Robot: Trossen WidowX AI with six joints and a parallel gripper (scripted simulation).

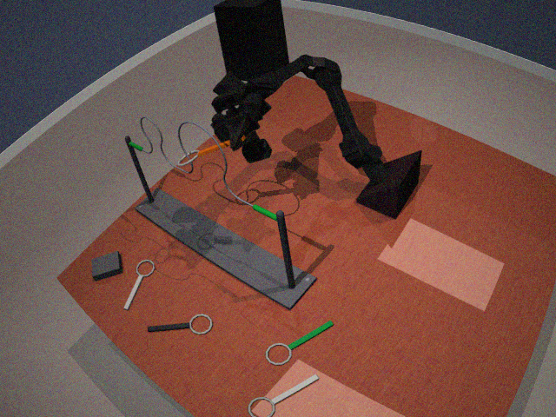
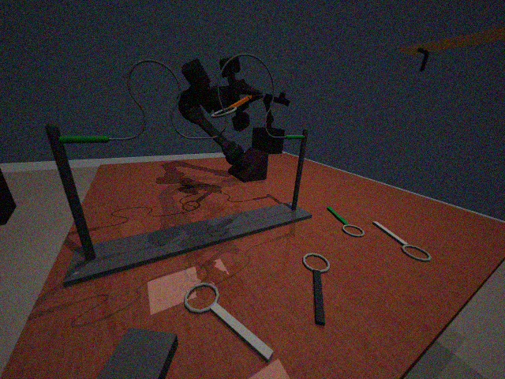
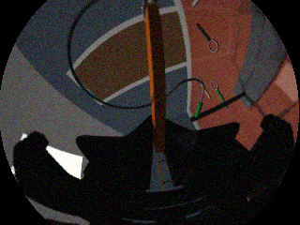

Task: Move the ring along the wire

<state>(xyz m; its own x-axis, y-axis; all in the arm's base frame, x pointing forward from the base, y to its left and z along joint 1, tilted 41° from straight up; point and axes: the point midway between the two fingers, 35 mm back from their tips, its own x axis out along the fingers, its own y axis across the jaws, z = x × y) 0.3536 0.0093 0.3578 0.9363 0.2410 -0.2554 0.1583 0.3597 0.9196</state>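
Note:
The orange handle (image 1: 213,148) (image 2: 241,101) (image 3: 156,70) is held by its far end in my gripper (image 1: 234,142) (image 2: 255,96), which is shut on it. The pale ring (image 1: 180,164) (image 2: 225,114) is high above the table, lying nearly flat around the thin grey wire (image 1: 225,174) (image 2: 129,81) (image 3: 69,56), on a steep stretch between the two big loops. Whether ring and wire touch cannot be told. One green part (image 1: 266,212) (image 2: 294,136) (image 3: 199,110) is at the near post (image 1: 287,251) (image 2: 299,175); the other green part (image 1: 135,146) (image 2: 83,139) is at the far post (image 1: 140,172) (image 2: 71,196).
The posts stand on a long grey base (image 1: 265,274) (image 2: 162,249). On the table lie a green-handled ring (image 1: 312,334) (image 2: 336,215), a black-handled ring (image 1: 168,327) (image 2: 318,298), two white-handled rings and a grey block (image 1: 106,264) (image 2: 142,350). A dark box (image 1: 251,36) stands behind the arm.

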